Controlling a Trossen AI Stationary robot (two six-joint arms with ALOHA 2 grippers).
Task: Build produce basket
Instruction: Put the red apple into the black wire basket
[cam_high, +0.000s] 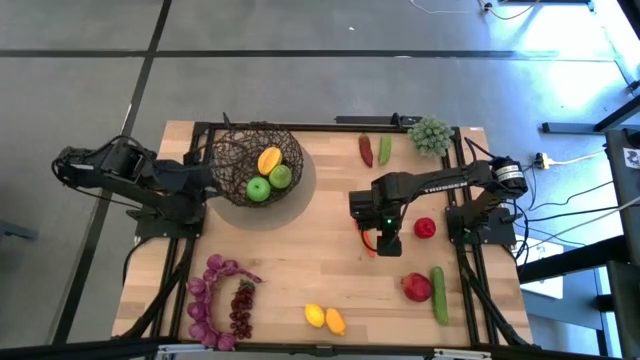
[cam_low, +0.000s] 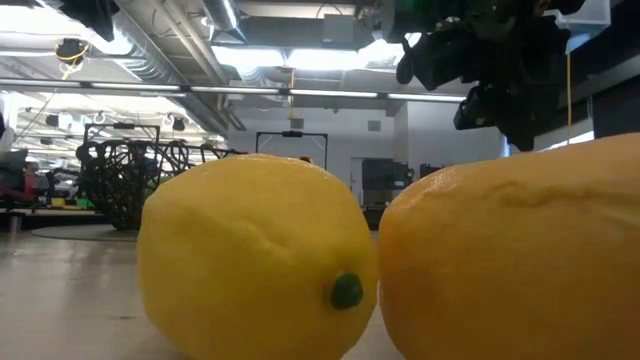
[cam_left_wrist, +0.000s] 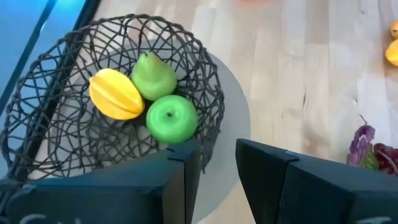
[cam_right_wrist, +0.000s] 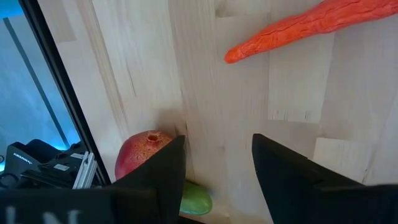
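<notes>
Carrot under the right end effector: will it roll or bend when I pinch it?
The carrot is long, tapered and lying flat on the table, so it probably pivots rather than rolls far. Its wrinkled, moulded-looking surface suggests a light, fairly stiff toy with some grip. The right end effector is open and empty above it; a pinch near the thick end seems safest.

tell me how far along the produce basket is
Early on. Done: the basket holds three pieces: a green apple, a green pear and a yellow-orange fruit. In hand: nothing. The right gripper hangs open over the carrot; the left gripper waits open beside the basket. Left on the table: lemons, grapes, pomegranate, cucumber, peppers, a red fruit.
</notes>
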